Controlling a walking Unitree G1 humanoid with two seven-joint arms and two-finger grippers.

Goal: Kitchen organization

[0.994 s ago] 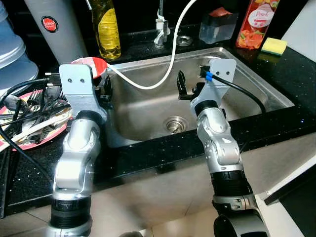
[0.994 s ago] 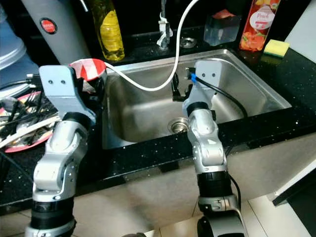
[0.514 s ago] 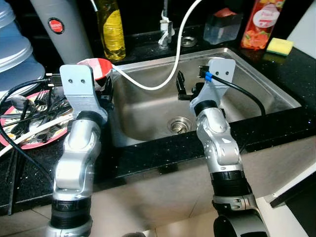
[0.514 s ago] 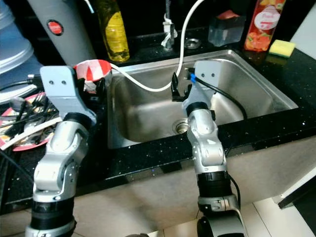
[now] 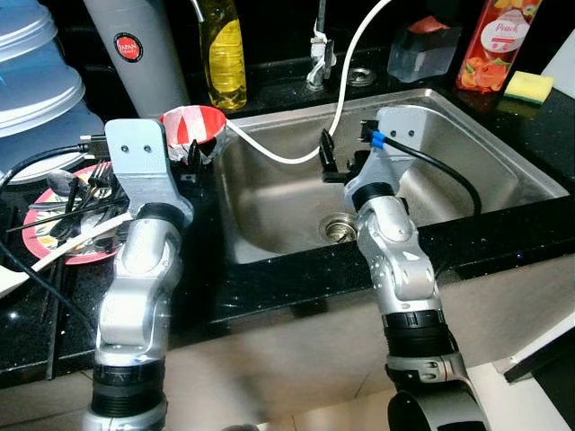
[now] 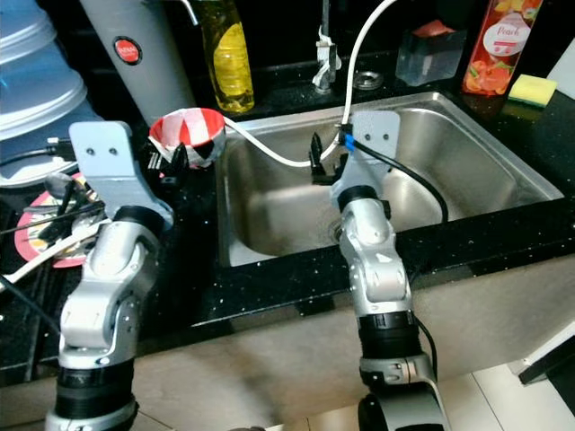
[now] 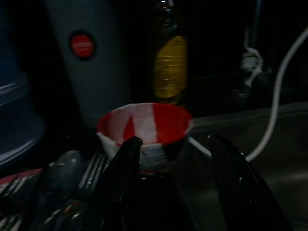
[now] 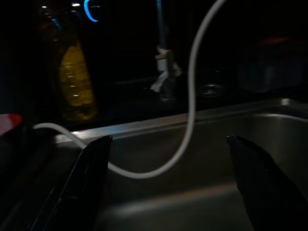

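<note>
Black speckled countertop [image 5: 296,278] surrounds a stainless sink [image 5: 467,153] with a round drain [image 5: 339,227] at its bottom. White hose [image 5: 346,72] loops from above down over the sink's left rim. Red-and-white paper cup [image 5: 193,130] stands on the counter at the sink's left rear corner, just beside the hose end. Left gripper [image 7: 175,159] hovers right before this cup, fingers spread, the cup sitting between and just beyond the fingertips [image 7: 132,144], not touching as far as can be told. Right gripper [image 8: 168,159] hangs over the sink basin, fingers spread wide, holding nothing. Left of the cup: a red plate [image 5: 54,211] piled with cutlery. Behind the cup: a grey cylinder with a red label [image 5: 135,54] and a yellow oil bottle [image 5: 223,54]. Back right of the sink: a red juice bottle [image 5: 490,45], a yellow sponge [image 5: 528,85], a clear container [image 5: 422,54].
</note>
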